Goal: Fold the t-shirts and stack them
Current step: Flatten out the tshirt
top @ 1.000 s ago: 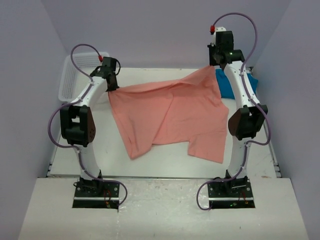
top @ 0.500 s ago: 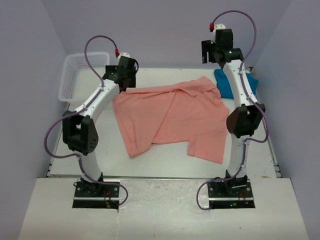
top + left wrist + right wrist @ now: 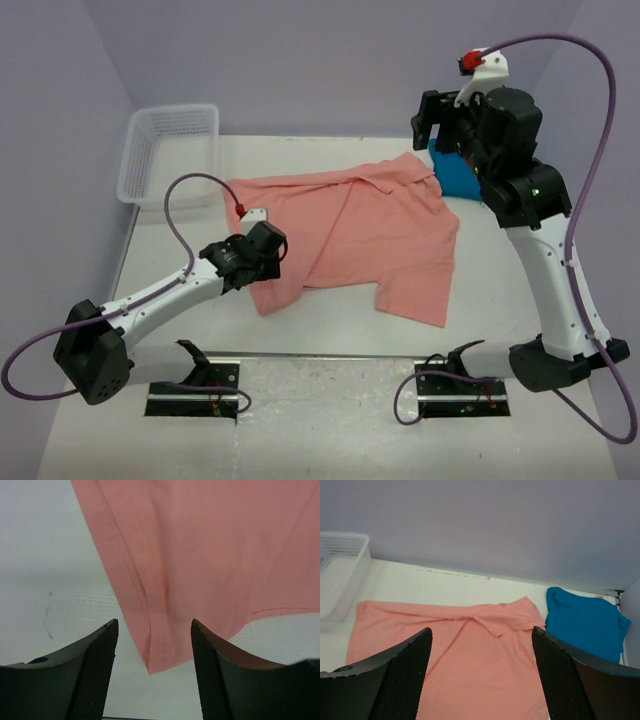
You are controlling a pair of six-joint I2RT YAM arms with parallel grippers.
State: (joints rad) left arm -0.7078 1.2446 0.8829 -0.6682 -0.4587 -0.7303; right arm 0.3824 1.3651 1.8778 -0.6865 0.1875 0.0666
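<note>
One salmon-pink t-shirt (image 3: 350, 235) spread flat on surface (image 3: 330, 325), teal-blue t-shirt (image 3: 458, 178) folded just beside its far-right corner; left pincer (image 3: 154, 627) wide, low over near-left hem corner; right pincer (image 3: 480, 635) wide, high above.

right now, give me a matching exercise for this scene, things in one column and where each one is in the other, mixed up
Things:
1. pink shirt
2. blue shirt
3. basket
4. left gripper

Places:
a. far left corner
b. open, over a shirt's near left corner
c. spread out in the middle
d. far right, beside the other shirt

Pairs: 1-c, 2-d, 3-a, 4-b
</note>
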